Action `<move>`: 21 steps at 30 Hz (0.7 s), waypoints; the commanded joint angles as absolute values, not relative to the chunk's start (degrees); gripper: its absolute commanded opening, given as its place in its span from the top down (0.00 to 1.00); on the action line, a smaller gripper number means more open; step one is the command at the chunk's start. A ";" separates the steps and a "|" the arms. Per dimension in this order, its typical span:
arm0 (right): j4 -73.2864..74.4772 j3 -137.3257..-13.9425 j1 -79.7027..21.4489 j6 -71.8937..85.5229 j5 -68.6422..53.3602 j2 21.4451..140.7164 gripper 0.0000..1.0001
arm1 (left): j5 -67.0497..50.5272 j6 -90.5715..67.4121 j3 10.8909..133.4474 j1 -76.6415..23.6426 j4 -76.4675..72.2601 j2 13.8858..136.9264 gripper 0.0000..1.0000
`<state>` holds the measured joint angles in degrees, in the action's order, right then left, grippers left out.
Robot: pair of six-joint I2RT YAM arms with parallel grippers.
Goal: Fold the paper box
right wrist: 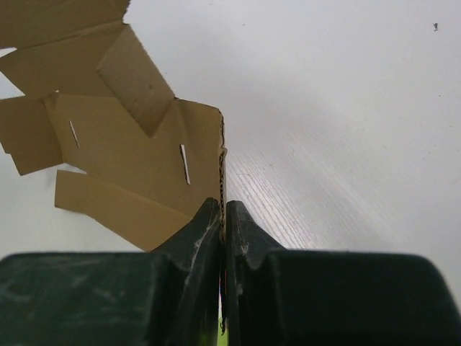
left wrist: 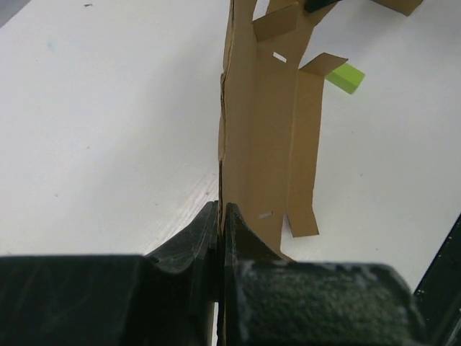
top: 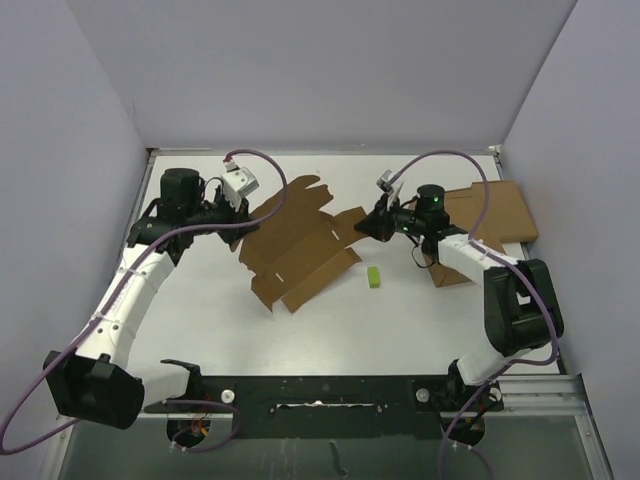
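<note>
**Sheet stretched between two pinches, unfolded**

The paper box [top: 300, 250] is an open die-cut sheet with its flaps and slits spread out, none of its walls yet standing. It sits at the middle of the table [top: 200, 330], held between the two arms. The left gripper [top: 240, 222] has its fingers pressed together on the sheet's left edge. The right gripper [top: 368, 226] is closed the same way on the right edge, with only the card's thickness between the pads.

The sheet's long axis runs from one pinch to the other, roughly left to right across the workspace. From either wrist the card therefore stretches straight ahead of the fingers, towards the other arm. Neither arm is nearer, since each holds one end. The near flaps hang down towards the table, and whether they touch it cannot be told.

Any crease probably has to run across this line, so one gripper likely has to let go and take a new hold. A small green block [top: 373, 276] lies just in front of the sheet's right half, and a flat cardboard slab [top: 500, 215] rests behind the right arm.
</note>
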<state>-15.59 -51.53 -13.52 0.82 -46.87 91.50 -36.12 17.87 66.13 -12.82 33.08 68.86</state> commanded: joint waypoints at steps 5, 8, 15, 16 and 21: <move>-22.15 -55.57 -18.72 3.02 -40.48 95.44 1.00 | -24.14 26.79 79.62 -16.29 37.49 75.74 1.00; -23.68 -57.75 -18.41 4.65 -39.19 98.49 0.99 | -21.98 29.01 81.53 -16.56 37.97 76.44 1.00; -26.76 -57.48 -17.90 6.95 -43.97 101.58 0.95 | -19.33 31.93 74.61 -19.84 34.04 74.10 1.00; -26.22 -57.74 -17.85 6.94 -44.86 101.88 0.94 | -18.77 32.07 73.55 -20.46 33.41 73.83 1.00; -24.26 -58.49 -17.23 6.51 -49.94 103.15 0.87 | -17.41 32.95 70.74 -21.27 31.17 72.72 1.00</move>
